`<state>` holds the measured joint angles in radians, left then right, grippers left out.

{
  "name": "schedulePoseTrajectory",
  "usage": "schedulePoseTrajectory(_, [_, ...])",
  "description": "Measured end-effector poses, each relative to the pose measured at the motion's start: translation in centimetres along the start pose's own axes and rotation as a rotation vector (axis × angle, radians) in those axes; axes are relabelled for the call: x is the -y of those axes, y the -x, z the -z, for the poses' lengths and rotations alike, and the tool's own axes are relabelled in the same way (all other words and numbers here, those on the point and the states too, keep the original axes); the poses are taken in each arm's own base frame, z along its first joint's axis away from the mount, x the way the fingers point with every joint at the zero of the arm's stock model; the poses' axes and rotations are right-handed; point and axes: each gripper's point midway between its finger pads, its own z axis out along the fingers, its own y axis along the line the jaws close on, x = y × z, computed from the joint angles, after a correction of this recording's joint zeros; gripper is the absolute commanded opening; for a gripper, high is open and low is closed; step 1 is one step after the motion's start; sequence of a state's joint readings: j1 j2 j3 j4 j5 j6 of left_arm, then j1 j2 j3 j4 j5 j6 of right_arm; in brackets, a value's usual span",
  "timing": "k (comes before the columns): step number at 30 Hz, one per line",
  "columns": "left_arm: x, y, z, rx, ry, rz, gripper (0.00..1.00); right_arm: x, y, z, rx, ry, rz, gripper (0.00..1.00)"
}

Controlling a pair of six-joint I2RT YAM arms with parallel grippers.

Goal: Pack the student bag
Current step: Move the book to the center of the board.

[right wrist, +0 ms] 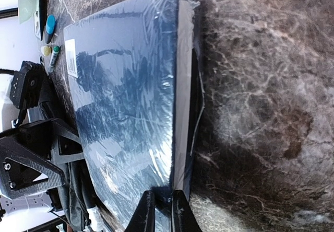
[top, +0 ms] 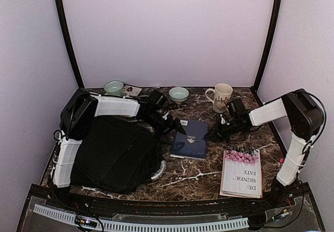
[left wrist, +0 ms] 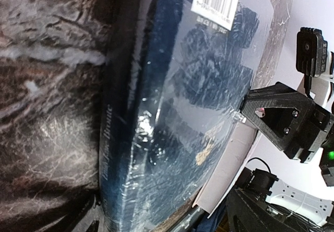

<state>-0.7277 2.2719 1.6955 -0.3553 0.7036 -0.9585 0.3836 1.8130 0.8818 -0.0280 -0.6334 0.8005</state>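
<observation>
While a mug [top: 222,97] and a green bowl [top: 179,93] stand along the tabletop's [top: 209,177] far edge and a white book [top: 241,172] lies at its near right corner, the wrapped blue book [top: 190,139] lies flat mid-tabletop, just right of the black bag [top: 112,156]. The right jaws are nearly shut at the blue book's right edge. The left jaws stand spread at its left edge.

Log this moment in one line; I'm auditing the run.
stage: pre-pack | right hand: nearly shut at edge of dark-blue plastic-wrapped book | left hand: at opposite edge, grip unseen | black fabric bag: book outside
</observation>
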Motion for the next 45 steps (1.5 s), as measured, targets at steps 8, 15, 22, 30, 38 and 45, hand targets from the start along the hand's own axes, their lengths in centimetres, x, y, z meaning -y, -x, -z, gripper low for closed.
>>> schedulePoseTrajectory(8, [1.2, -1.9, 1.2, 0.082, 0.091, -0.023, 0.82, -0.5, -0.7, -0.3, -0.024, 0.011, -0.01, 0.0])
schedulePoseTrajectory(15, [3.6, -8.0, 4.2, 0.102, 0.107, -0.071, 0.82, -2.4, -2.5, -1.4, -0.072, 0.028, 0.032, 0.0])
schedulePoseTrajectory(22, [11.7, -13.0, 8.3, 0.162, -0.176, -0.265, 0.83, -7.3, -9.3, -4.5, -0.288, 0.104, 0.123, 0.0])
schedulePoseTrajectory(30, [9.8, -12.3, 10.9, 0.27, -0.158, -0.251, 0.84, -12.1, -14.3, -5.2, -0.438, 0.217, 0.215, 0.01])
schedulePoseTrajectory(38, [5.9, -13.9, 16.1, 0.38, -0.008, -0.21, 0.86, -11.4, -14.6, -5.6, -0.451, 0.198, 0.202, 0.18])
schedulePoseTrajectory(45, [1.2, -15.3, 16.6, 0.374, 0.114, -0.167, 0.93, -10.3, -14.9, -5.1, -0.459, 0.135, 0.244, 0.4])
